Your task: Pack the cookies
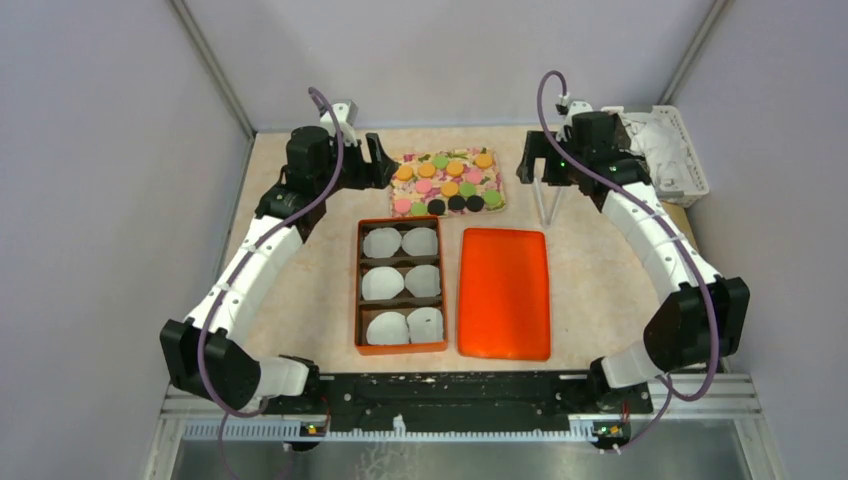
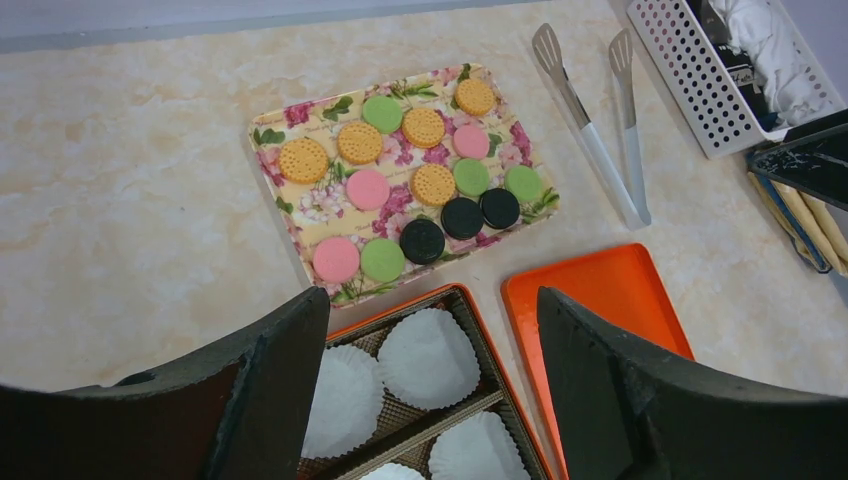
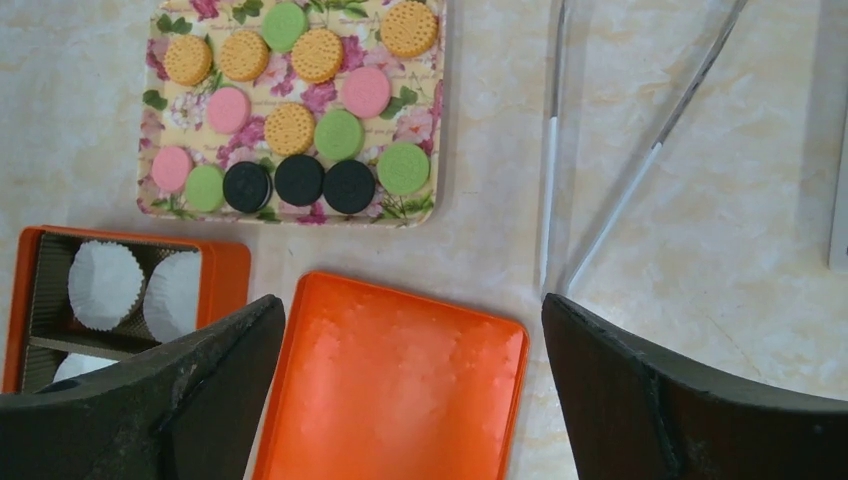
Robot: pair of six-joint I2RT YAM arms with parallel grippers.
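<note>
Several orange, pink, green and black cookies point(image 1: 449, 182) lie on a floral board point(image 1: 452, 207) at the back middle; they also show in the left wrist view point(image 2: 423, 185) and the right wrist view point(image 3: 292, 128). An orange box point(image 1: 360, 290) with white paper cups point(image 1: 401, 283) stands in front of the board. My left gripper point(image 1: 383, 160) is open and empty, raised left of the board. My right gripper point(image 1: 533, 160) is open and empty, raised right of it.
An orange lid point(image 1: 504, 291) lies right of the box. Metal tongs point(image 1: 546, 203) lie below the right gripper, also in the left wrist view point(image 2: 600, 130). A white basket point(image 1: 668, 150) with cloth stands at the back right corner.
</note>
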